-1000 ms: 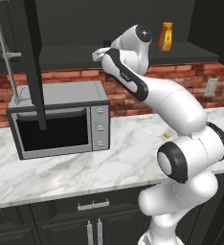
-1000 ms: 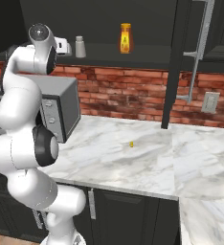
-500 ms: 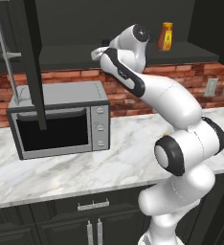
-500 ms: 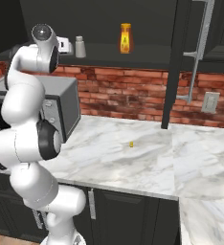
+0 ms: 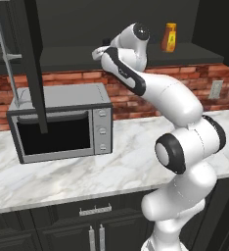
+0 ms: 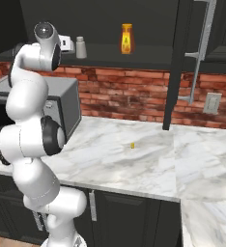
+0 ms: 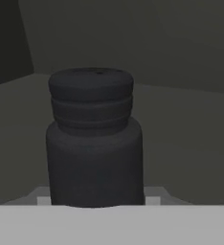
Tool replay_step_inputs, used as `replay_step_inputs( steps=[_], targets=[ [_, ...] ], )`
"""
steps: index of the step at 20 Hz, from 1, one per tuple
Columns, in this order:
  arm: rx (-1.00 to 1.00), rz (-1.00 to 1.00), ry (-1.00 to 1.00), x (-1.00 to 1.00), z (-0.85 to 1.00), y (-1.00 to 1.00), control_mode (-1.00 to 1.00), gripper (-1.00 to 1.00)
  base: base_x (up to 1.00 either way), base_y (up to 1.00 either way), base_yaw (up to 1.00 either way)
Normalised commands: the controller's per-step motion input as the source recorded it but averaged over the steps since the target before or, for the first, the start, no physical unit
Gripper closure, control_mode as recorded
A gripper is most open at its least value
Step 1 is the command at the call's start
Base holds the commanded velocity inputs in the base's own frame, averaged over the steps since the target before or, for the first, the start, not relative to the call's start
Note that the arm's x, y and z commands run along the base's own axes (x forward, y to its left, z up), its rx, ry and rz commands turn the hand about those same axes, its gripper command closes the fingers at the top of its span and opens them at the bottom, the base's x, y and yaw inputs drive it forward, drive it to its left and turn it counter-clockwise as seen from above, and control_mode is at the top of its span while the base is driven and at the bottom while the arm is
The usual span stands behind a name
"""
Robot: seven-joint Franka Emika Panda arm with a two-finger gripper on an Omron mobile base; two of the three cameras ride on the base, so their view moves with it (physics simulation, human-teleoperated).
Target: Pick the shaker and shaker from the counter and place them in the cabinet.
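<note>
All-black tapered shaker (image 7: 94, 143) is seen upright, right in front of the hand cam, close up, above dark flat shelf (image 6: 148, 52) of the grey-black wall cabinet; finger tips hidden, so grip can't be told. Light grey shaker w/ silvery cap (image 6: 80, 47) stands on shelf just beside gripper (image 6: 66, 44). Orange-yellow bottle (image 6: 127, 39) farther along shelf. White marble counter (image 6: 134, 159) well below.

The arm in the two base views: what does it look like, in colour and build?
The arm is glossy white, made of rounded, bulging segments joined by dark grey-black joint rings and round dark caps. No cables are visible on it, but there is a small logo on the dark stripe of the forearm. In the right base view the same white shell shows dark bands at the joints. The tool is too hidden to describe.
</note>
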Motion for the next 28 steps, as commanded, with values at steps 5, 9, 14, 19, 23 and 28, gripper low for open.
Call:
replay_step_inputs(
  steps=[5, 9, 14, 19, 23, 28],
  targets=[
    [-0.02, 0.0, 0.0, 0.06, -0.43, 0.0, -1.0, -1.0, 0.0, 0.0, 0.0],
    [-0.03, 0.0, 0.0, 0.0, -0.39, 0.0, -1.0, -1.0, 0.0, 0.0, 0.0],
    [-0.02, 0.0, -0.05, -0.15, -0.11, -0.05, -1.0, -1.0, 0.0, 0.0, 0.0],
    [0.0, 0.0, -0.09, -0.33, -0.06, -0.05, -1.0, -1.0, 0.0, 0.0, 0.0],
    [0.0, 0.0, -0.1, -0.65, -0.06, -0.01, -1.0, -1.0, 0.0, 0.0, 0.0],
    [0.0, 0.0, -0.11, -0.86, -0.02, -0.06, -1.0, -1.0, 0.0, 0.0, 0.0]
  ],
)
